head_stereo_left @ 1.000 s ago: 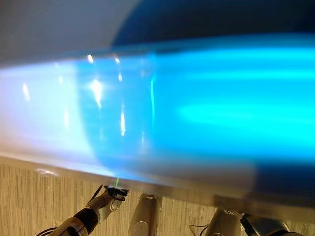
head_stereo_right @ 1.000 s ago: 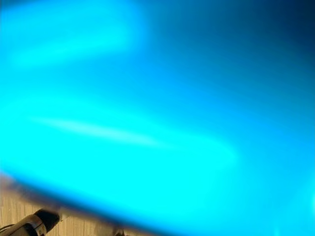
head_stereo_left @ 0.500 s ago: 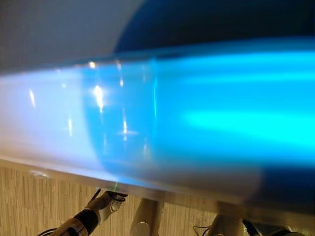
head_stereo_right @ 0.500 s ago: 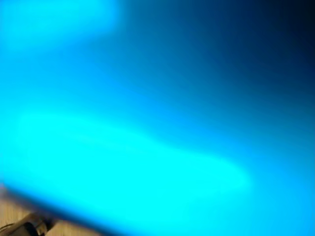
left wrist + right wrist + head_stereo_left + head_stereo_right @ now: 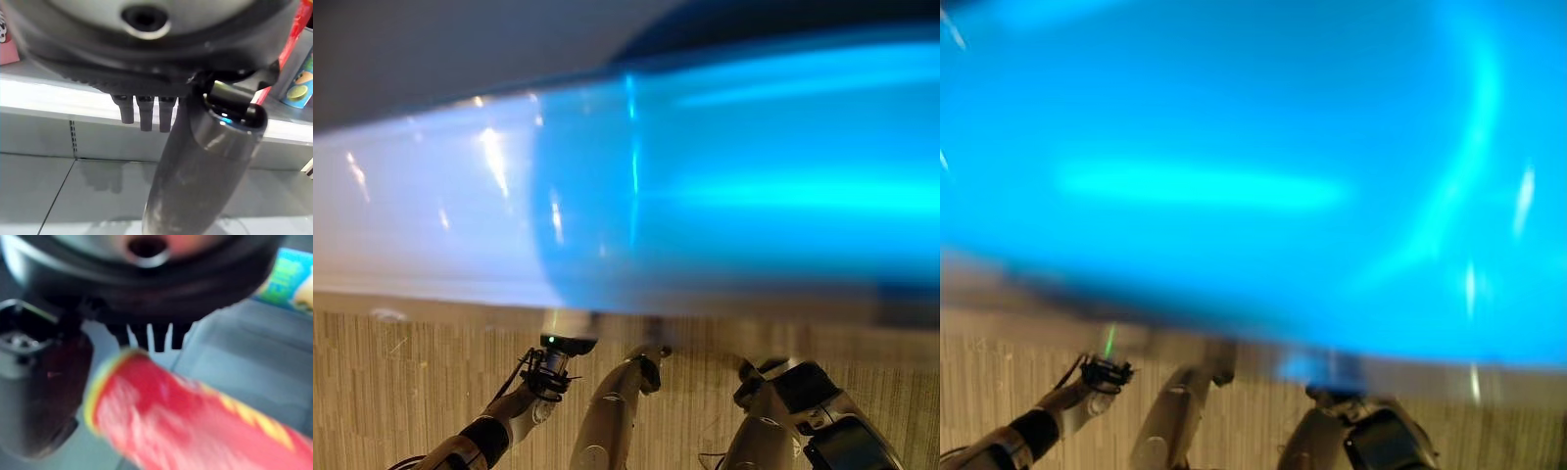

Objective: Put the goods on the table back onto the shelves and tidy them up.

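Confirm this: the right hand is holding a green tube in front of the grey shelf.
Not quite. The tube by the right hand is red with yellow markings, not green; the right wrist view shows it. The grey shelf does lie behind it.

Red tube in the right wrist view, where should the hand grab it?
Grip the red tube round its middle, coming square to its length: it is a long cylinder lying slantwise before the right hand, so thumb one side, fingers the other probably suits.
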